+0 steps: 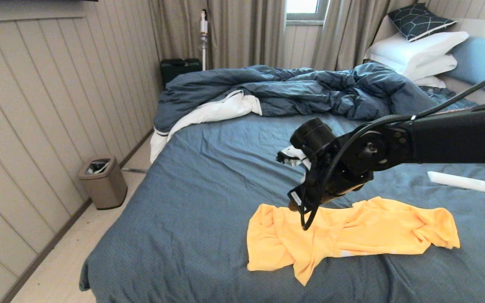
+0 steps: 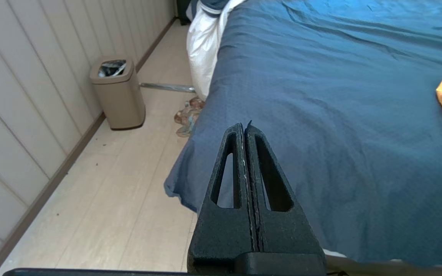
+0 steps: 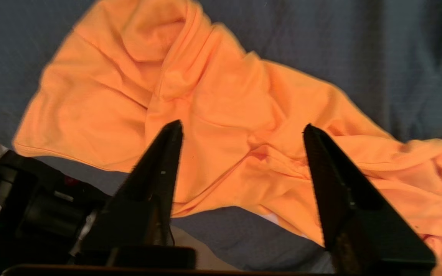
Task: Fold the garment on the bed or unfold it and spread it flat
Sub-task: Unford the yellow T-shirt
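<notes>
Your right end effector hangs wide open over the crumpled shirt on the bed, holding nothing; your left end effector sits shut, empty, by the bed's edge

Inspector: What blocks the far side of the bed?

Assessor: The rumpled duvet spans the far end, pillows stacked behind it at the right.

Inspector: And the sheet nearer the robot?

Assessor: Bare sheet left of the garment. To the right lies a white bar-shaped object. A waste bin stands on the floor by the wall.
</notes>
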